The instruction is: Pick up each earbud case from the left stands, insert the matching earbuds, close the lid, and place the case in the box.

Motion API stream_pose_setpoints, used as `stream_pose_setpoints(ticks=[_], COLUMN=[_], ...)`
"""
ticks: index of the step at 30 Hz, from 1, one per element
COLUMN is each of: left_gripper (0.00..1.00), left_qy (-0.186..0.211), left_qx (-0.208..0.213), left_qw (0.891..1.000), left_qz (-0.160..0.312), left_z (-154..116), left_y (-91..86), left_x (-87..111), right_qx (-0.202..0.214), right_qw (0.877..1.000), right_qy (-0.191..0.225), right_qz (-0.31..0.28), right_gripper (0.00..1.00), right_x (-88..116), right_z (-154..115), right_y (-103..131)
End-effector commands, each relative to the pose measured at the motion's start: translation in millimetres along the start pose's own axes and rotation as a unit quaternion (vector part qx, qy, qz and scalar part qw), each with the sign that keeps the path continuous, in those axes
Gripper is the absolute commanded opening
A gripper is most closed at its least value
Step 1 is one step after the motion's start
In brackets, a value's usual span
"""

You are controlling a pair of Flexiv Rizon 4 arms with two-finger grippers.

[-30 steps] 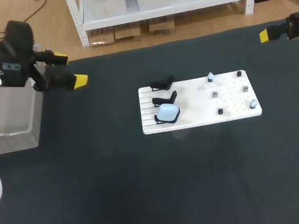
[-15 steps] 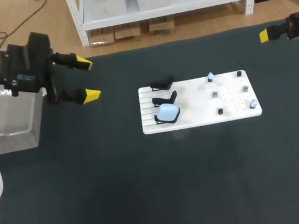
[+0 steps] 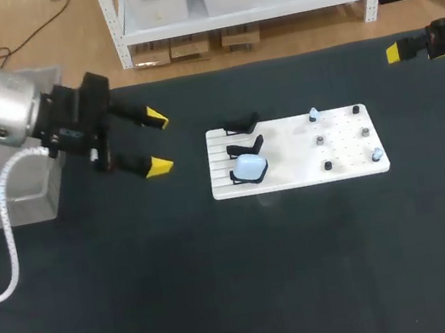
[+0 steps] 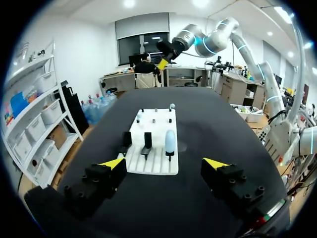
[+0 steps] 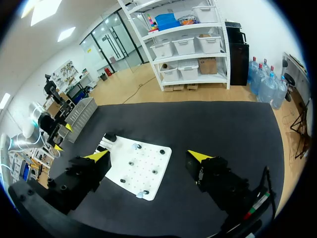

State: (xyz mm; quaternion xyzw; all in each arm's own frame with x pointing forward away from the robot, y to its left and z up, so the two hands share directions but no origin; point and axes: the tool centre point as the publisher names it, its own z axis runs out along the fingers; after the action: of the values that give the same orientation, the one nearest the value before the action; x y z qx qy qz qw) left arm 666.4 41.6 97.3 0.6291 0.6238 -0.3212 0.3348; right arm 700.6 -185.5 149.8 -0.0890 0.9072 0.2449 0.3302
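**Approach to the pick.** Your left jaws stand wide open and empty over the desk, short of the white board. The pale blue earbud case lies ahead of them on an end one of three black stands, and the box is behind them. Your right jaws, likewise wide apart and holding nothing, hang well off beyond the board's far end, where the earbuds sit on pegs. The next move, on this reading, calls for carrying the left jaws forward and down to straddle the case and close on its sides without knocking the stand.
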Motion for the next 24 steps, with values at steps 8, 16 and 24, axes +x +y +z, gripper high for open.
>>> stream_pose_setpoints(ticks=[8,16,24], left_gripper=[1.0,1.0,0.92], left_qy=[-0.002,-0.015,-0.025], left_qx=[0.005,0.007,0.017], left_qw=[1.0,1.0,0.999], left_qz=[-0.01,-0.022,-0.015], left_z=[42,65,86], left_y=[-3.0,-9.8,-22.8], left_x=[5.2,7.6,5.1], right_qx=[0.0,0.0,0.0], right_qw=[1.0,1.0,1.0], right_qy=[0.0,0.0,0.0], right_qz=[0.0,0.0,0.0], right_gripper=[1.0,1.0,1.0], right_x=[0,0,0], right_z=[0,0,0], right_y=[0,0,0])
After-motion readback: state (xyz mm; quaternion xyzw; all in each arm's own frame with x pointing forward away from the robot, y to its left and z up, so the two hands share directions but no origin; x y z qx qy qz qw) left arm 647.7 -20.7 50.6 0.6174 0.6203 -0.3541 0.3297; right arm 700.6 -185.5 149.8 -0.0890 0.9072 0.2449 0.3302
